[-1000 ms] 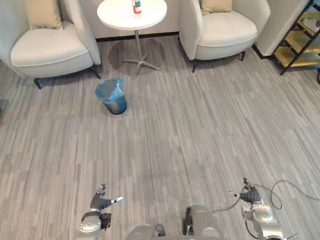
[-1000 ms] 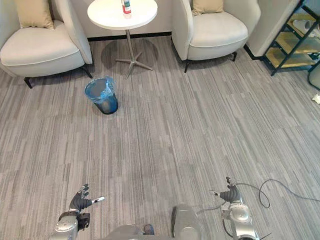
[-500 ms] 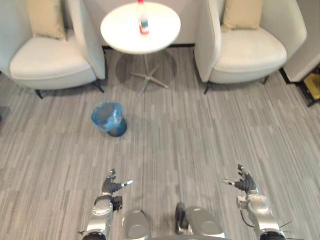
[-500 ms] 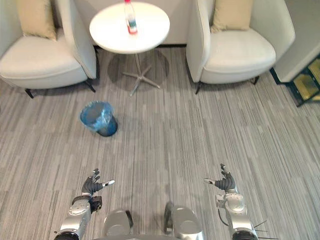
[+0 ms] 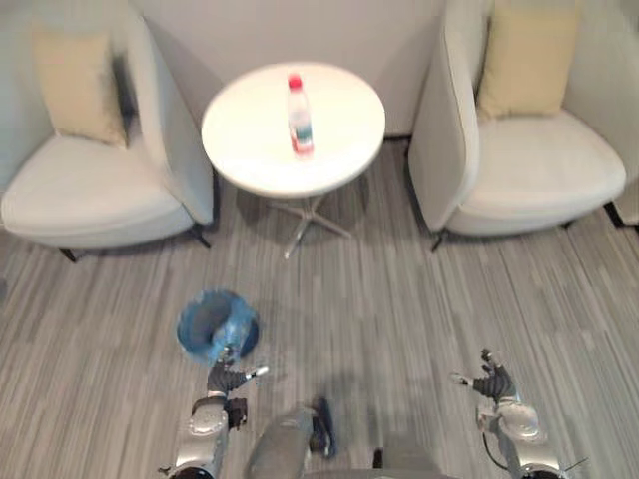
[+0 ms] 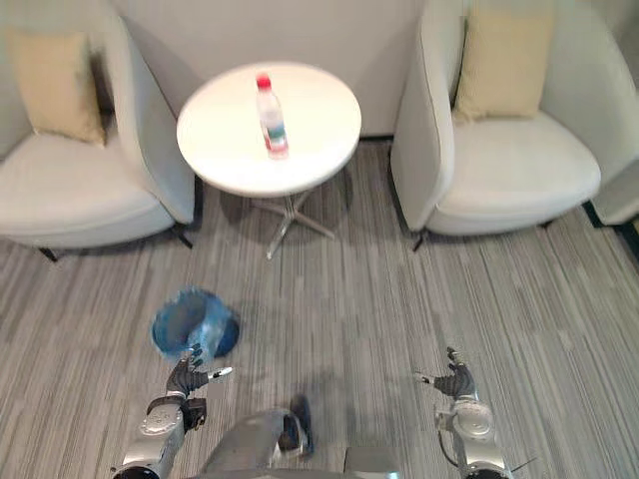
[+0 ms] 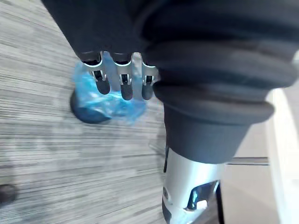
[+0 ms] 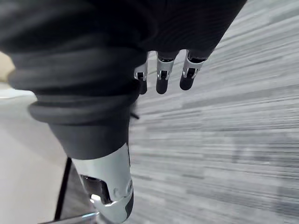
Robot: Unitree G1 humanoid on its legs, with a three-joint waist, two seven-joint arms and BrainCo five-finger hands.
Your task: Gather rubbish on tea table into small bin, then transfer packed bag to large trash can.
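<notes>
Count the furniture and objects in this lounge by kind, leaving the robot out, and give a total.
Armchairs: 2
Cushions: 2
Round table: 1
Bottle: 1
Small bin with blue liner: 1
Total: 7

No words or numbers can be read here. The bottle (image 5: 300,115) on the worktop (image 5: 344,125), far ahead of the left robot hand (image 5: 224,380), has a label (image 5: 302,137) with some red and blue on it. Its print is too small to make out.
</notes>
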